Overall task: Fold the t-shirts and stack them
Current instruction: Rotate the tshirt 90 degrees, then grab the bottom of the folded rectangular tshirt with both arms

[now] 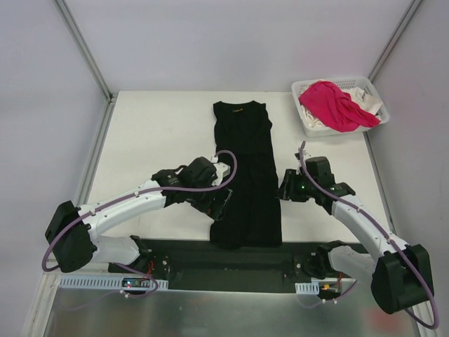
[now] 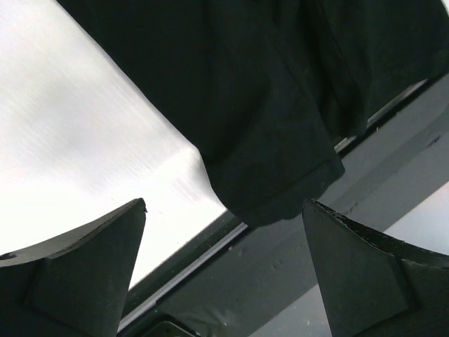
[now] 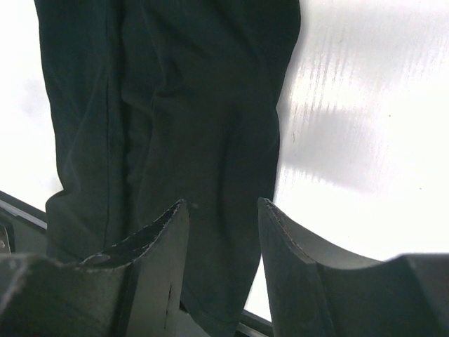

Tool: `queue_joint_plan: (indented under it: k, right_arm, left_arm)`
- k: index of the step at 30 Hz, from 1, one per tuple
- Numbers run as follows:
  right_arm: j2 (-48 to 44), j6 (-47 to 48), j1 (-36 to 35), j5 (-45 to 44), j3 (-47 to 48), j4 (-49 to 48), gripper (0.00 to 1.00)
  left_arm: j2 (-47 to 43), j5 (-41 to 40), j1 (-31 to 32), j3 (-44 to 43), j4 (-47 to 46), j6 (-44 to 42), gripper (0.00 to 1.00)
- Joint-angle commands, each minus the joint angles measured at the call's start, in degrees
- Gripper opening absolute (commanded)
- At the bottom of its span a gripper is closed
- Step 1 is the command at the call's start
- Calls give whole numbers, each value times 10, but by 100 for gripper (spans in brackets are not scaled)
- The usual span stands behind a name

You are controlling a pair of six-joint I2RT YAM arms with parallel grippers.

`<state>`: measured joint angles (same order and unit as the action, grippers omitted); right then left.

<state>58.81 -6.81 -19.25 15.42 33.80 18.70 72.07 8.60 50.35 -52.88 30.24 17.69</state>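
Top view, done: the black shirt [image 1: 245,182] lies in the middle of the table [image 1: 154,133]. It looks folded in from both sides into one long, thin strip. The neck end is far away and the bottom end reaches the near edge.
Top view, left to do: I think the strip has to be folded up short. The pink shirt [image 1: 337,105] and the white shirt [image 1: 368,102] sit bunched in the basket [image 1: 298,86] at the far right corner, not yet folded. No stack yet, so the job is near its start.
Top view, arms: the left gripper [image 1: 221,200] is at the strip's left edge. The right gripper [image 1: 286,186] is just beside its right edge.
Left wrist view, gripper: the left gripper [image 2: 224,274] is spread very wide. It holds nothing. The bottom corner of the black shirt [image 2: 266,105] lies just past its fingers, by the table edge.
Right wrist view, gripper: the right gripper [image 3: 223,260] is about half open. Black cloth [image 3: 210,105] shows in the gap and past it, but nothing looks pinched. I cannot tell if the tips touch it.
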Motion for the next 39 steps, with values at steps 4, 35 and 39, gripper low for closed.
queue_joint_plan:
  k: [4, 35, 39]
  right_arm:
    - [30, 1, -9, 2, 30, -30, 47]
    - [-71, 8, -31, 7, 12, 79, 48]
    - [-77, 2, -33, 21, 12, 99, 48]
  left_arm:
    - [-8, 32, 29, 28, 40, 45, 93]
    - [165, 55, 80, -35, 30, 18, 95]
    - [173, 67, 81, -49, 27, 15, 93]
